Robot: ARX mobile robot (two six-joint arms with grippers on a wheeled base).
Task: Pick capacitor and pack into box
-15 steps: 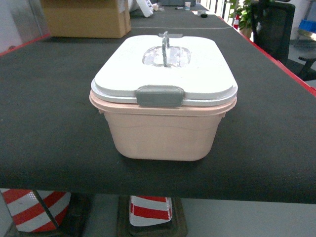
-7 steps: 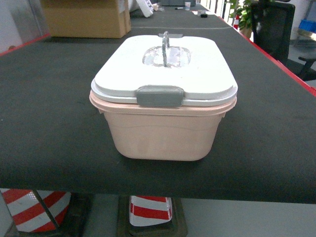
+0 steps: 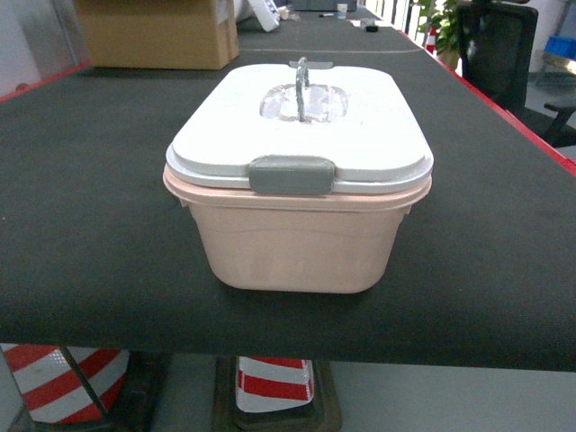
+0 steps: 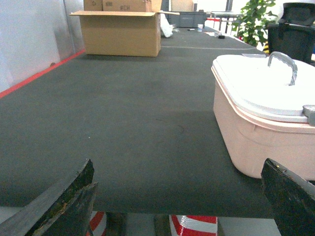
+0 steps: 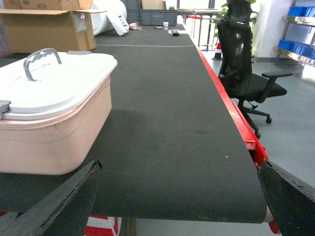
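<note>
While both hands, left hand (image 4: 179,196) and right hand (image 5: 177,196), gape released, one lidded box (image 3: 297,243) sits on one table (image 3: 90,225).

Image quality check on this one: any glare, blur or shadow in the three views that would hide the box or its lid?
Head view: sharp, even light; the box casts a soft shadow, the lid is bright but readable. Left wrist view: lid nearly washed out, and the left tool shows its dark fingers blurred at the bottom corners. Right wrist view: the right tool is equally soft, with bright glare in the room behind.
</note>
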